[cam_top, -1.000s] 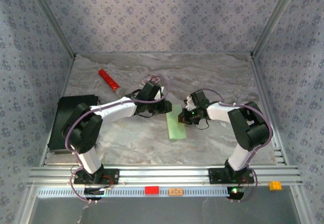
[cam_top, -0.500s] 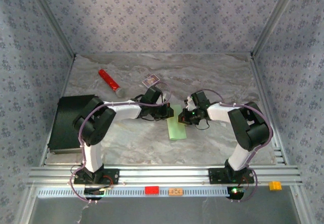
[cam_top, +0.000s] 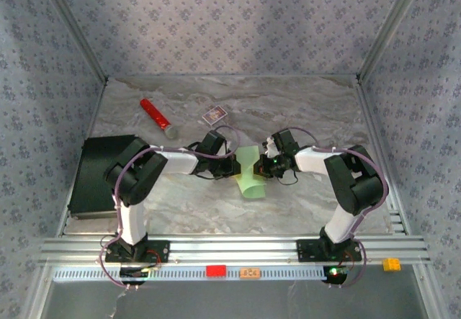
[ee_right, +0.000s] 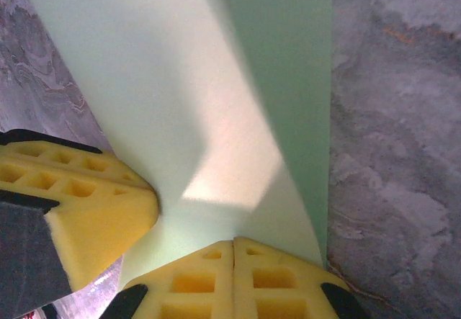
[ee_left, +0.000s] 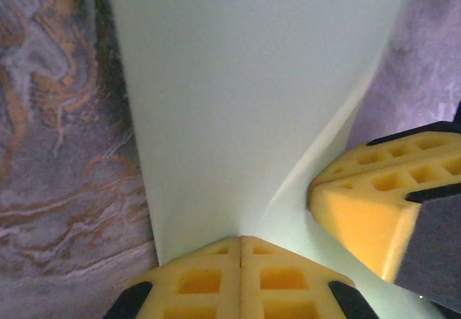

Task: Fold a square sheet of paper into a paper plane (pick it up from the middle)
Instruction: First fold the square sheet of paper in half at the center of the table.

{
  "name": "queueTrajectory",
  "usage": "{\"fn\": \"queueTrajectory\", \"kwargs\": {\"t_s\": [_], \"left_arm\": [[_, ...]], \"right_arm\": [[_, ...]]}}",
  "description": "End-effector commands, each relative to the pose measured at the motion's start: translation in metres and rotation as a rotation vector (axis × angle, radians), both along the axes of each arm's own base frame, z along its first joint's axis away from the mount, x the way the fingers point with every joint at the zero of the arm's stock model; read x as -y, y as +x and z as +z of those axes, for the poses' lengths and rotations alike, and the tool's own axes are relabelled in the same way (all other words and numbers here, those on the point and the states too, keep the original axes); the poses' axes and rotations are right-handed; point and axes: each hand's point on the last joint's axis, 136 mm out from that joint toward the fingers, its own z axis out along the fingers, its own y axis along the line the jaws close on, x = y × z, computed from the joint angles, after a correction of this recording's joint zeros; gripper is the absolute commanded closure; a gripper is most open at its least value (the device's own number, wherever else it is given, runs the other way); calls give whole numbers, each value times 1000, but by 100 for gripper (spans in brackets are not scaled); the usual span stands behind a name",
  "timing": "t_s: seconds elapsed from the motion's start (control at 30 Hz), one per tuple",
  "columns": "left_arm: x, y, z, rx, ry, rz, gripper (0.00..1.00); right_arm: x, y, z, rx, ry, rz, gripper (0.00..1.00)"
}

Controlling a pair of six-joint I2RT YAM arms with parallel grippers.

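Wrist views: left gripper (ee_left: 241, 250), right gripper (ee_right: 234, 254) each clenched on the thin pale green paper sheet (ee_left: 238, 96). Top view: sheet bowed on grey marbled worktop (cam_top: 310, 110), near-right of slim red cylinder (cam_top: 154, 114).

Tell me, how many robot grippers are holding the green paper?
2. The left gripper pinches the left side of the green paper, and the right gripper pinches its right side. They face each other across the strip, which is lifted and curled between them.
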Motion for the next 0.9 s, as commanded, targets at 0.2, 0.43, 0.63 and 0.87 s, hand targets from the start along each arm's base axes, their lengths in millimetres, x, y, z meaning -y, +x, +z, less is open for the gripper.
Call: {"fn": "queueTrajectory", "kwargs": {"t_s": [0.2, 0.43, 0.63, 0.87], "left_arm": [[-13, 6, -5, 21, 50, 18, 100], [2, 27, 24, 55, -35, -14, 99], [0, 30, 1, 4, -7, -21, 100], [-22, 26, -34, -35, 83, 0, 99]], "right_arm": [[32, -36, -48, -152, -191, -41, 100], [31, -35, -48, -151, -189, -39, 100], [31, -37, -48, -156, -183, -39, 100], [32, -37, -48, -156, -184, -41, 100]]}}
